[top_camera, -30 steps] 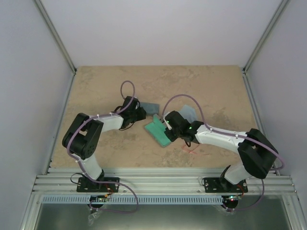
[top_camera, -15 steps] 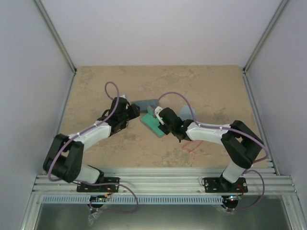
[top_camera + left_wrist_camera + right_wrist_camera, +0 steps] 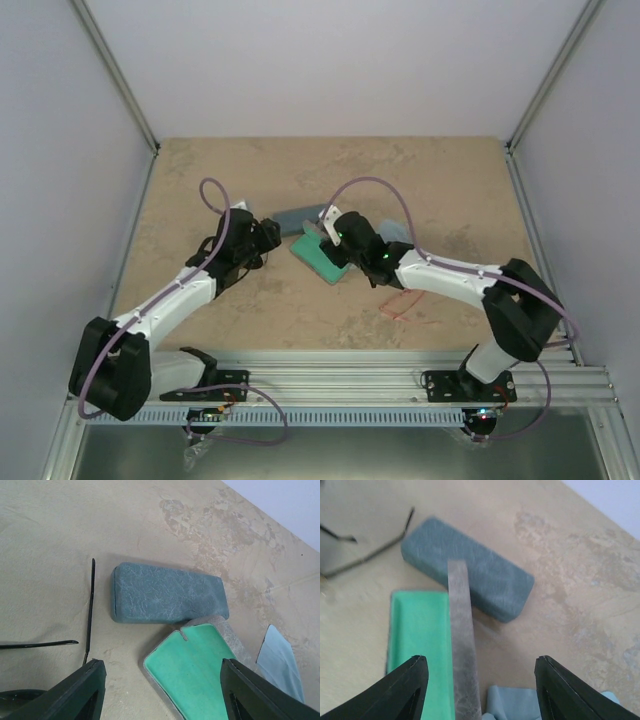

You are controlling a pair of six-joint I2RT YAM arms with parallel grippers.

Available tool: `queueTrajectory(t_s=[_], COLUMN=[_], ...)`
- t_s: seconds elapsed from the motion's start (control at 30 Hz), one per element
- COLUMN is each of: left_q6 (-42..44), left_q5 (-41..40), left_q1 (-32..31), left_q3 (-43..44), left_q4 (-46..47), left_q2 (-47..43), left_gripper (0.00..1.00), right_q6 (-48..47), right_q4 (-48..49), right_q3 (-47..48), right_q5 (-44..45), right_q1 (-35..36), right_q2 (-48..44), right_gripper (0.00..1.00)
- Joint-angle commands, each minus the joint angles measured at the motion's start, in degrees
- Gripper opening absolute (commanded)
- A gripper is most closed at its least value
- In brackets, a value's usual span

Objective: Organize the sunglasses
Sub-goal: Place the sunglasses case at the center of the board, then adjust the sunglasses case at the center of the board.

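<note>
The black sunglasses lie on the table, with their thin dark arms (image 3: 90, 607) showing at the left of the left wrist view and at the upper left of the right wrist view (image 3: 370, 556). In the top view my left gripper (image 3: 258, 236) hides them. The red-framed sunglasses (image 3: 401, 303) lie near the right arm's wrist. My left gripper (image 3: 162, 700) is open and empty, well above the table between the black sunglasses and the open case. My right gripper (image 3: 480, 690) is open and empty above the open case's raised lid (image 3: 464, 645).
An open grey case with green lining (image 3: 318, 257) lies in the middle, also seen in both wrist views (image 3: 197, 672) (image 3: 417, 640). A closed blue-grey case (image 3: 300, 217) (image 3: 167, 594) (image 3: 470, 577) lies just behind it. A light blue cloth (image 3: 397, 231) (image 3: 280, 662) (image 3: 517, 705) lies to its right.
The left arm has swung its elbow outward and its gripper has moved left. The right gripper has moved back and left over the open case, which has shifted back and left.
</note>
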Motion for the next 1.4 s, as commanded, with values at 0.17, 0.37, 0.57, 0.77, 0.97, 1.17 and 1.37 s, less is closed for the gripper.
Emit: queueTrajectory(t_s=[0.17,0.37,0.57,0.77,0.97,1.17,1.37], left_q6=[3.01,4.0,4.18,4.69,5.47,5.43,6.01], left_q5=[8.05,14.4,14.03,13.26,11.5,11.68,11.53], left_q1=[-0.07,-0.29,-0.42,-0.42,-0.42,-0.42,-0.42], left_q3=[-3.3,-2.52,-2.2,-2.0,-3.32,-2.88,-2.54], left_q4=[3.66,7.09,6.91,5.52,4.17,3.24,2.85], left_q2=[-0.36,6.62,9.45,7.94,3.69,3.98,3.8], left_gripper=[0.61,0.49,0.48,0.49,0.49,0.49,0.49], right_q6=[27.98,42.84,46.42,47.87,48.69,47.41,44.89], right_q4=[-14.41,-20.91,-16.73,-16.31,-18.59,-20.18,-20.43], right_q3=[1.07,-4.45,-6.3,-0.1,2.66,2.75,2.29], right_q5=[-6.77,-8.41,-12.23,-10.91,-7.05,-6.45,-7.14], right_q1=[0.57,0.77,1.29,1.08,0.91,0.02,-1.61], right_q2=[-6.24,-6.82,-4.02,4.39,7.42,8.48,8.42], right_gripper=[0.59,0.55,0.55,0.57,0.45,0.33,0.22])
